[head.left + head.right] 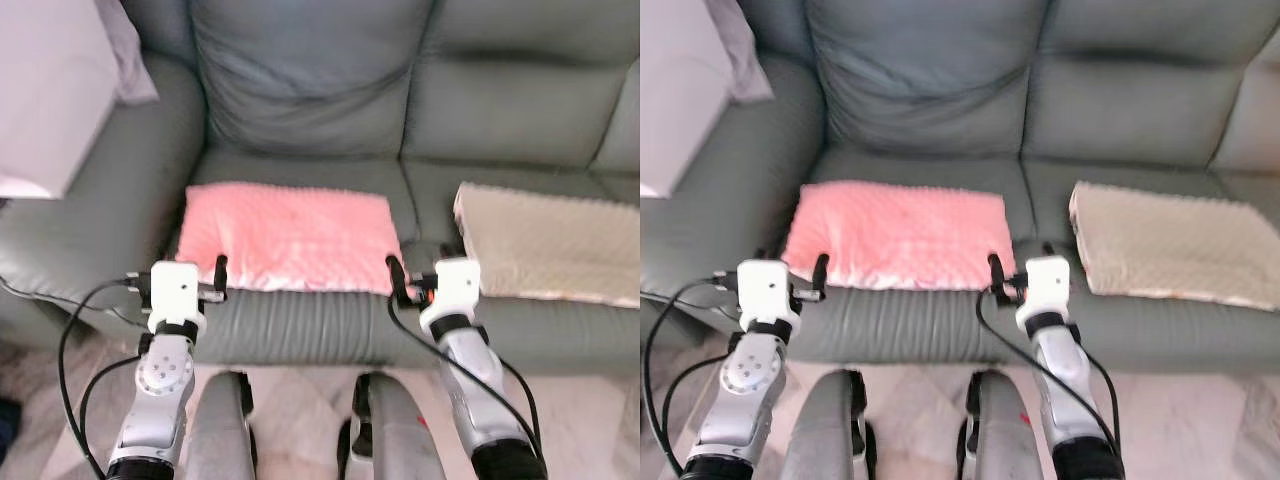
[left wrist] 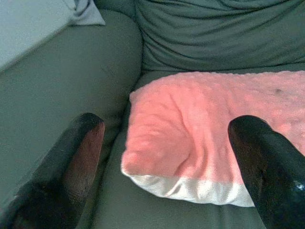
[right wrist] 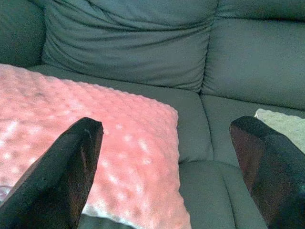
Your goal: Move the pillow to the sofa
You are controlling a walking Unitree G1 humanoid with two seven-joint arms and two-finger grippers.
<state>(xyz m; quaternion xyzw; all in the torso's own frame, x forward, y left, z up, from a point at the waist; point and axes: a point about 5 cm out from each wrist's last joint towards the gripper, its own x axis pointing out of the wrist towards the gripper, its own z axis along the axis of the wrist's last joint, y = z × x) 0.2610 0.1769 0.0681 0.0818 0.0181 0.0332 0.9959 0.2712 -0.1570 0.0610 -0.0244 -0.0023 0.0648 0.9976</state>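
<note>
The pink pillow [image 1: 288, 236] lay flat on the left seat of the grey-green sofa [image 1: 300, 90], close to the front edge of the seat. Its pink side with small bumps was up, and a white border showed along the near edge. The left end of the pillow was beside the sofa arm [image 1: 95, 215], and the right end reached about the seam between the two seats.

The left gripper [image 1: 190, 278] was in front of the near left corner of the pillow, at the seat edge. In the left wrist view its two black fingers [image 2: 71, 171] stood wide apart, and the pillow corner was seen between them, not touched. The right gripper [image 1: 420, 282] was in front of the near right corner of the pillow. Its fingers [image 3: 66, 176] were also wide apart and held nothing; the pillow edge and the seat seam lay ahead of them.

A beige pillow [image 1: 550, 245] lay flat on the right seat, apart from the pink one. A white object [image 1: 45, 90] stood over the sofa arm on the left, with a piece of grey cloth [image 1: 130, 60] beside it. Black cables [image 1: 80, 330] hung from both wrists. The floor [image 1: 300, 400] under the robot was pale, like marble.
</note>
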